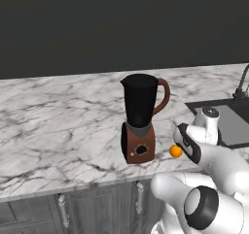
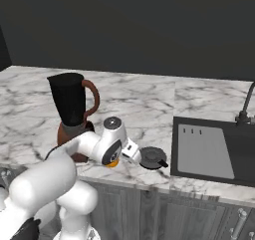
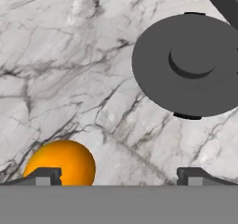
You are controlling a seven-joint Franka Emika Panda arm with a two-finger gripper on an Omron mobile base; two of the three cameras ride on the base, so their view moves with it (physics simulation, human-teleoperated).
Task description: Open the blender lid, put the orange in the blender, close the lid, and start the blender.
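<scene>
The blender [image 1: 140,117] [image 2: 72,109] stands on the marble counter, its dark jar uncovered at the top, handle to the right, black dial facing front. The blender lid [image 3: 190,62] [image 2: 153,157] lies flat on the counter beside the sink, knob up. The orange [image 3: 60,165] [image 1: 175,151] [image 2: 113,163] rests on the counter right of the blender's base. My gripper [image 3: 120,176] [image 2: 141,156] hovers low over the counter between the two, open, with nothing between its fingertips; the orange sits just past the left fingertip [image 3: 44,175], the lid up and beyond the right one.
A dark sink [image 1: 228,121] [image 2: 214,149] with a faucet [image 2: 246,107] is sunk into the counter to the right of the lid. The counter's front edge [image 1: 73,187] runs close below the blender, with cabinet doors under it. Bare marble stretches to the left.
</scene>
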